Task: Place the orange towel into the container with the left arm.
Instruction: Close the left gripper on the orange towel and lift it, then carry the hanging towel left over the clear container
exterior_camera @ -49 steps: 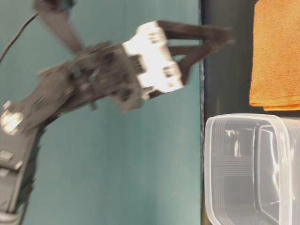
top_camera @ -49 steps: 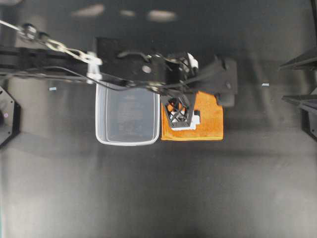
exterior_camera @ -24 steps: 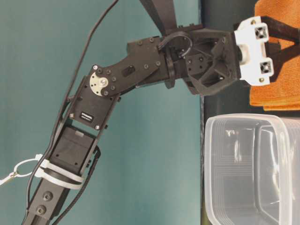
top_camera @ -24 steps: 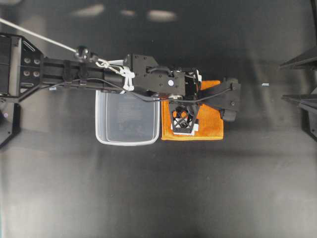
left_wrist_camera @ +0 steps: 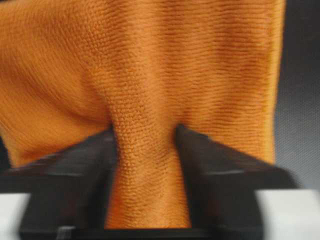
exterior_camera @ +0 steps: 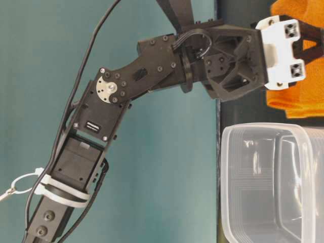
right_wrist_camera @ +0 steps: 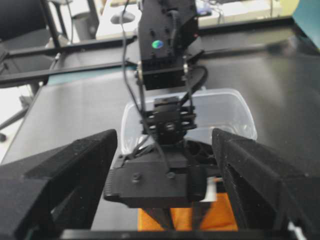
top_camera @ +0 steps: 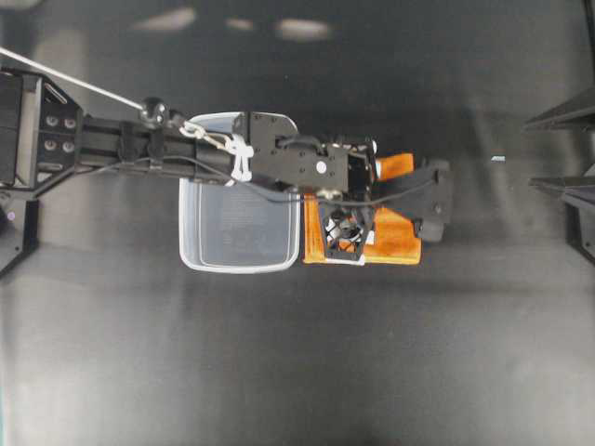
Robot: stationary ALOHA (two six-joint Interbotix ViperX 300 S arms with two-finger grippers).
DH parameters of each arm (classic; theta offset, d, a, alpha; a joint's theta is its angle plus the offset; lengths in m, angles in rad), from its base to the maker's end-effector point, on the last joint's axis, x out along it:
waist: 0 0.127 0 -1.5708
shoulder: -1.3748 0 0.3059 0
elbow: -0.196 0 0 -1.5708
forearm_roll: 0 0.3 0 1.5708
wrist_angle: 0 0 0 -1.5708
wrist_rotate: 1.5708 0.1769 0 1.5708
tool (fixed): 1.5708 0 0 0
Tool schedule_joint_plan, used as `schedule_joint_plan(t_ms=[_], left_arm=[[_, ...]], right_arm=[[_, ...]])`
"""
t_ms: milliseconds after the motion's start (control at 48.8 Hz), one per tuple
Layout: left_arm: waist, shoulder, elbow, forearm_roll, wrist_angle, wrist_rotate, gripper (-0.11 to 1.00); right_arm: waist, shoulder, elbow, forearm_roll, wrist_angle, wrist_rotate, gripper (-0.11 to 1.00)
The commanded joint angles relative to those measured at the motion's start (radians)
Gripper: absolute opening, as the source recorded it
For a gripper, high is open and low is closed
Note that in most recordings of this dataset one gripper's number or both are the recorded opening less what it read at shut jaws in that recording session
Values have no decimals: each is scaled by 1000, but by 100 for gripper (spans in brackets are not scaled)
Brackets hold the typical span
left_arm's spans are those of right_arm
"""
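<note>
The orange towel [top_camera: 395, 240] lies on the black table just right of the clear container [top_camera: 232, 267], bunched under my left gripper [top_camera: 346, 232]. In the left wrist view a ridge of the towel [left_wrist_camera: 150, 60] is pinched between the black fingers [left_wrist_camera: 75, 170] of the left gripper [left_wrist_camera: 145, 135], which is shut on it. In the table-level view the towel [exterior_camera: 304, 96] is rucked up beside the container [exterior_camera: 253, 177]. My right gripper [right_wrist_camera: 165, 137] is wide open and empty, facing the left wrist, the towel [right_wrist_camera: 225, 220] and the container [right_wrist_camera: 230, 112].
The left arm [top_camera: 139, 149] stretches from the left edge over the container's far rim. My right gripper's open fingers are at the right edge of the table, and a black stand at the left edge.
My left gripper came down onto the towel and closed on a fold. The flat towel is now bunched, its far edge pulled inward.
</note>
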Motion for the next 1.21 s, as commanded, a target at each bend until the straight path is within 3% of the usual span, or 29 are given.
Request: schedule_joint_plan(t_ms=[0,102,328,594,737,860,1188], left_arm=[[-2,-6,-2,3,-6,-2,24],[2,-31,-11,2,-5,0,6],[8,-167,-55,2,55,-8,6],[8,-403,-34,3,245,-20,6],[8,-502,94,3,336,-23,6],[8,-572,241,3,336,-32,6],[37,-741,554,3,81,-32,6]], right_arm=[[-3,5,-8,3,-9,2,74],[-3,5,-8,3,-9,2,74],[-3,5,-8,3,-6,2,74],[-6,0,-6,3,-3,2,74],[-8,-2,-8,3,-6,2,74],[-8,-3,-8,3,-8,2,74],[-15,-3,-8,5,-9,2,74]])
